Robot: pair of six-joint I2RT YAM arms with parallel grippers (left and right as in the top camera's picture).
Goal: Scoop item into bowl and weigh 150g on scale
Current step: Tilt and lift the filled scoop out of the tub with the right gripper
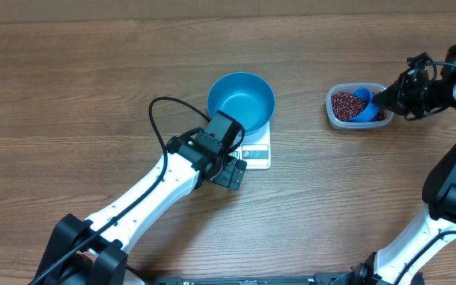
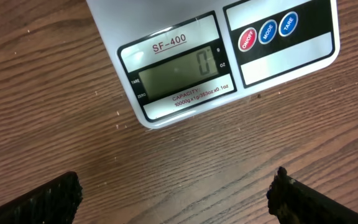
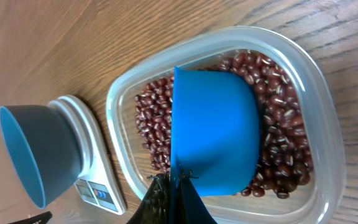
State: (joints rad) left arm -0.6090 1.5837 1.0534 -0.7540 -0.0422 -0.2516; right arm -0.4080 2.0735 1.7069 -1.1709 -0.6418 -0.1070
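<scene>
Jaws of the right gripper point(image 3: 176, 198) are clamped on the blue scoop point(image 3: 213, 130) at its handle end, apparently so you can drive the cup into the beans point(image 3: 281, 155) in the clear tub point(image 3: 329, 124). The scoop's long axis runs from gripper into heap, cup foremost. Your left gripper point(image 2: 173, 202) hangs wide open and empty beside the scale point(image 2: 229, 56), which carries the empty bowl point(image 1: 241, 99) and reads zero.

One each: bowl point(image 1: 241, 101), scale point(image 1: 257, 151), scoop point(image 3: 213, 130), tub point(image 3: 118, 112)
</scene>
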